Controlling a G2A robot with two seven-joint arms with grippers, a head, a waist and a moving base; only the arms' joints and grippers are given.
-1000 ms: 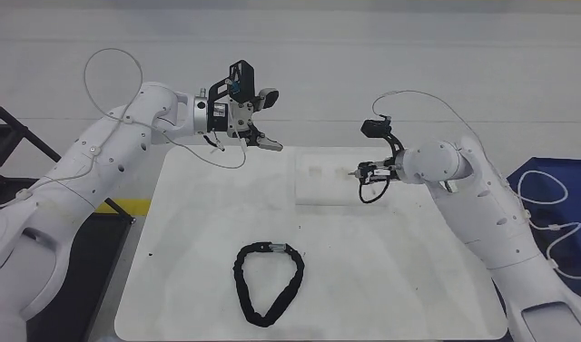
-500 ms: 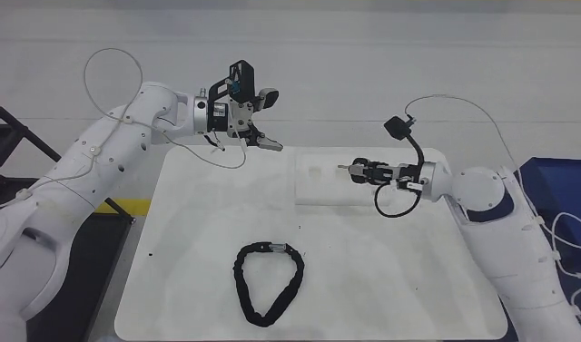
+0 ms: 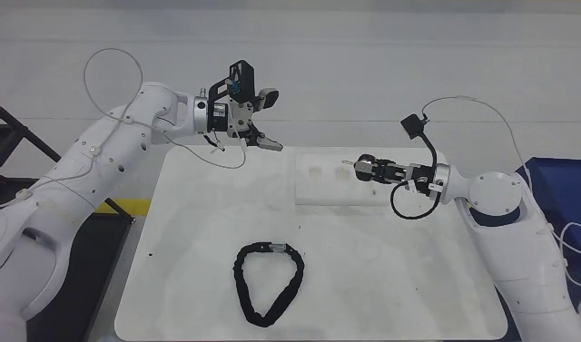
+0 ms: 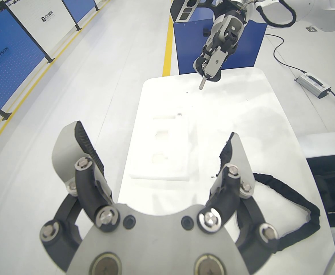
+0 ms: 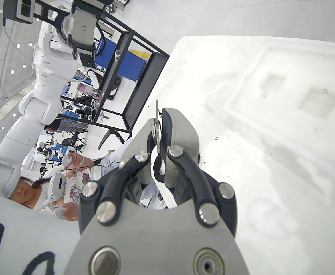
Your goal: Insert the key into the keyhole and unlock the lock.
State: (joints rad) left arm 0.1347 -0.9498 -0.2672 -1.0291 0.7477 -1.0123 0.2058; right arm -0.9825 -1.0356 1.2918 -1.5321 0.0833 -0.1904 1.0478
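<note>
Fingers first: your right fingers point(image 5: 181, 135) are pinched almost closed on the key point(image 5: 156, 123). They grip its round bow flat between the pads, with the blade sticking out ahead. Key looks small, thin and rigid, light but smooth. Expect it to pivot in the pads if the tip meets the keyhole off-axis. A hold on the bow's flat faces suits the turn. It hangs in the air by the right end of the white foam tray point(image 3: 318, 190).

Left fingers point(image 4: 67, 141) are spread wide with nothing in them, hovering over the far left corner of the surface point(image 3: 390, 278).

Chain lock point(image 3: 268, 283) lies in a loop near the front of the surface, well apart from both arms. Sleeved chain looks floppy and probably heavy. The stiff lock body at the loop's far end is the place for your left to take hold, bracing it against the key's push. Keyhole is too small to make out.
</note>
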